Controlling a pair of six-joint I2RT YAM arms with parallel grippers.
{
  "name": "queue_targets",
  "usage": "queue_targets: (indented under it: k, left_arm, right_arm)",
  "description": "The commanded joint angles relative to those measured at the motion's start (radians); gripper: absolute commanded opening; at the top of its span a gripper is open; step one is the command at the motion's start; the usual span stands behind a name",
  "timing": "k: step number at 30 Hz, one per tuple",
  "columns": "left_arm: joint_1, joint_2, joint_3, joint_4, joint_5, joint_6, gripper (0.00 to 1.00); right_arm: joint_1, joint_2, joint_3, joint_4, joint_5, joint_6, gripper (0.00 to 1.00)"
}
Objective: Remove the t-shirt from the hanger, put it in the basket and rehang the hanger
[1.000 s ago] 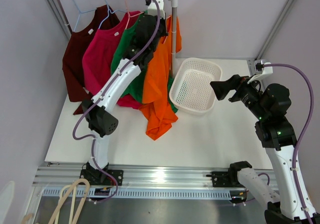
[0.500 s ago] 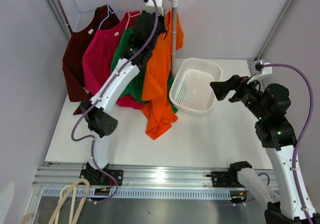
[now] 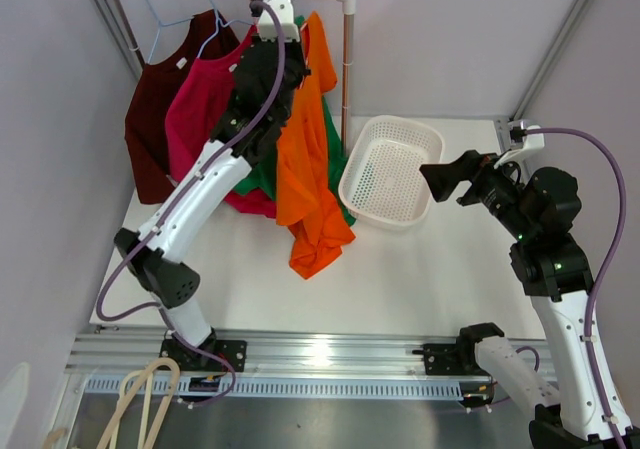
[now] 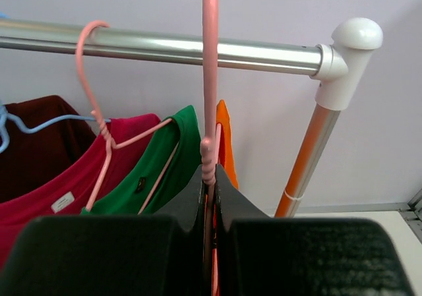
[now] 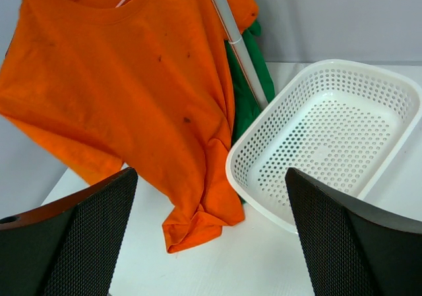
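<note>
The orange t-shirt (image 3: 305, 159) hangs on a pink hanger (image 4: 210, 78), with its hem bunched on the table. It also shows in the right wrist view (image 5: 132, 91). My left gripper (image 3: 288, 41) is high up by the rail. In the left wrist view it (image 4: 210, 172) is shut on the hanger's twisted neck. The hook runs straight up out of that frame in front of the rail (image 4: 165, 45). My right gripper (image 3: 440, 179) is open and empty, apart from the shirt, beside the basket; its fingers (image 5: 79, 236) frame the shirt's hem.
A white perforated basket (image 3: 392, 169) sits right of the rack's post (image 3: 346, 59). Maroon (image 3: 150, 129), crimson (image 3: 200, 119) and green (image 3: 262, 174) shirts hang on the rail left of the orange one. Grey walls close in at the left and back.
My left arm has moved left and up along the rail with the hanger. The orange t-shirt has swung left, away from the post. My right arm has not moved.
</note>
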Motion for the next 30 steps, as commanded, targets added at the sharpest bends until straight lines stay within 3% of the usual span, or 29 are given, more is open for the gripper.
queue_targets:
  k: [1, 7, 11, 13, 18, 20, 21, 22, 30]
  left_arm:
    - [-0.039, -0.12, -0.061, 0.106, -0.047, -0.017, 0.01]
    - [-0.118, -0.134, -0.06, 0.029, -0.268, -0.029, 0.01]
    - [-0.187, -0.118, -0.112, 0.18, -0.562, 0.13, 0.01]
    - [-0.213, -0.107, -0.112, 0.276, -0.611, 0.241, 0.01]
    - [-0.237, -0.033, 0.027, 0.185, -0.85, 0.288, 0.01]
    - [-0.245, -0.022, 0.023, 0.277, -0.886, 0.365, 0.01]
    - [-0.247, -0.016, 0.017, 0.338, -0.913, 0.476, 0.01]
    - [-0.248, -0.004, 0.005, 0.489, -0.923, 0.54, 0.01]
    - [-0.25, 0.178, 0.119, 1.211, -0.949, 1.284, 0.01]
  right_arm:
    - [0.002, -0.006, -0.003, -0.002, 0.002, -0.003, 0.99]
    - [0.005, 0.02, 0.002, -0.01, -0.066, -0.001, 1.0]
    - [0.037, 0.051, -0.001, 0.026, -0.16, -0.006, 1.0]
    - [0.067, 0.053, -0.012, 0.065, -0.191, -0.009, 0.97]
    - [0.169, 0.06, -0.06, 0.214, -0.229, -0.042, 0.95]
    - [0.232, 0.091, -0.055, 0.237, -0.221, -0.055, 0.93]
    - [0.253, 0.102, -0.056, 0.247, -0.228, -0.069, 0.93]
    - [0.274, 0.112, -0.057, 0.257, -0.226, -0.076, 0.93]
    - [0.428, 0.152, -0.072, 0.343, -0.243, -0.132, 0.89]
